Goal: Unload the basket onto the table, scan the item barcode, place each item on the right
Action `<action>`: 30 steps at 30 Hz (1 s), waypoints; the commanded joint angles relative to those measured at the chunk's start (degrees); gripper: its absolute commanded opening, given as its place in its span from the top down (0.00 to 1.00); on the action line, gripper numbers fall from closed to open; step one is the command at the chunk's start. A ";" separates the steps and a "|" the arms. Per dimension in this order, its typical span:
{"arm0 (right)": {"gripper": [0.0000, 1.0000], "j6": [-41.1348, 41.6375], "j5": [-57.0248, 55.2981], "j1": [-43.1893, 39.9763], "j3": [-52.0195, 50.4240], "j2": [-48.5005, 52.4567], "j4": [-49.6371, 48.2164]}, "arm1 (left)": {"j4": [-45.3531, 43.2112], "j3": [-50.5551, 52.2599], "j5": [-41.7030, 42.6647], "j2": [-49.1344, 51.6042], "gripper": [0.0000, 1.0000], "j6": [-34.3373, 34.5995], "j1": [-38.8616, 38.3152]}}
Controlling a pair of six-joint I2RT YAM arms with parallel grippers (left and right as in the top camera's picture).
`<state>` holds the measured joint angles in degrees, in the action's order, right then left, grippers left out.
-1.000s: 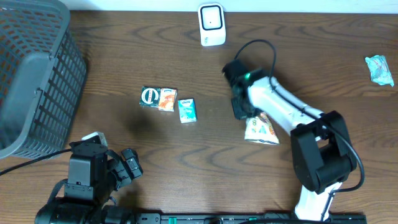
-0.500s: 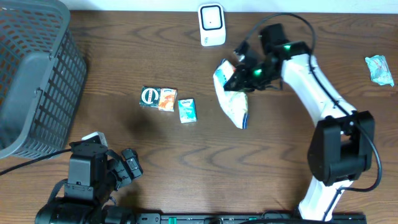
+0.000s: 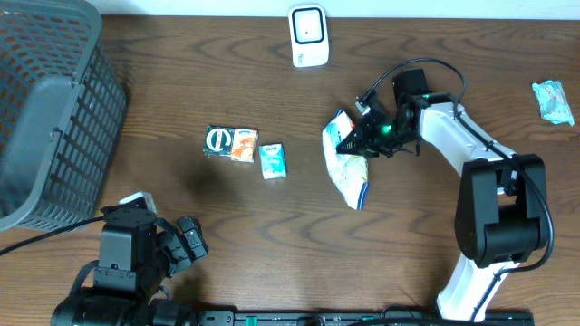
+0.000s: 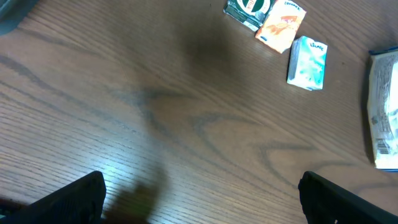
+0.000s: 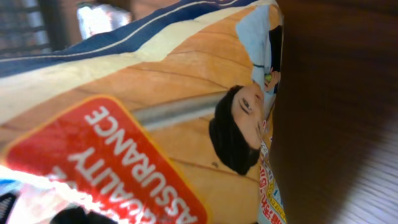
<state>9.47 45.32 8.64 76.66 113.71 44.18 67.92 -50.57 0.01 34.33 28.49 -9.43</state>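
Note:
The item is a white and blue snack bag (image 3: 349, 167) hanging over the table's middle, below and to the right of the white scanner (image 3: 308, 36) at the back edge. My right gripper (image 3: 364, 140) is shut on the bag's upper edge. In the right wrist view the bag's (image 5: 143, 118) printed face, with a red label and a cartoon face, fills the frame and hides the fingers. A small barcode shows on the bag in the left wrist view. My left gripper (image 3: 186, 240) rests at the front left, open and holding nothing, its fingertips (image 4: 65, 199) wide apart over bare wood.
Three small packs lie left of centre: a dark green one (image 3: 218, 140), an orange one (image 3: 243, 145) and a teal one (image 3: 273, 160). A grey basket (image 3: 45, 109) fills the back left corner. A crumpled teal wrapper (image 3: 553, 100) lies at the far right.
My right gripper lifted the bag off the table, swung it up and left toward the scanner, then drew it slightly down and right. The left arm stayed still.

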 commanded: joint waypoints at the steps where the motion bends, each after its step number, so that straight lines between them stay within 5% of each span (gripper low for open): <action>1: 0.99 1.42 -9.57 1.20 4.76 -4.24 1.20 | 0.15 0.11 -0.50 -0.22 0.03 -0.11 0.13; 13: 0.99 3.54 -57.92 12.66 10.16 -6.01 0.85 | 0.15 0.11 -0.50 -0.22 0.02 -0.11 0.13; 18: 0.96 3.82 -65.16 16.98 8.41 -3.41 0.79 | 0.15 0.11 -0.50 -0.22 0.02 -0.11 0.13; 20: 0.85 3.89 -64.61 18.10 8.00 -2.14 0.92 | 0.15 0.11 -0.50 -0.22 0.02 -0.11 0.13; 22: 0.55 4.02 -61.48 19.37 8.00 -0.81 1.49 | 0.15 0.11 -0.50 -0.22 0.02 -0.11 0.13; 24: 0.40 4.26 -54.64 20.68 8.04 -0.35 1.38 | 0.15 0.11 -0.50 -0.22 0.03 -0.11 0.13; 30: 0.40 9.84 -51.71 19.21 11.21 -2.45 3.50 | 0.15 0.11 -0.50 -0.22 0.02 -0.11 0.13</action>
<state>15.38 -8.45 29.04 85.41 113.21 46.98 67.94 -50.57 0.03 34.33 28.49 -9.43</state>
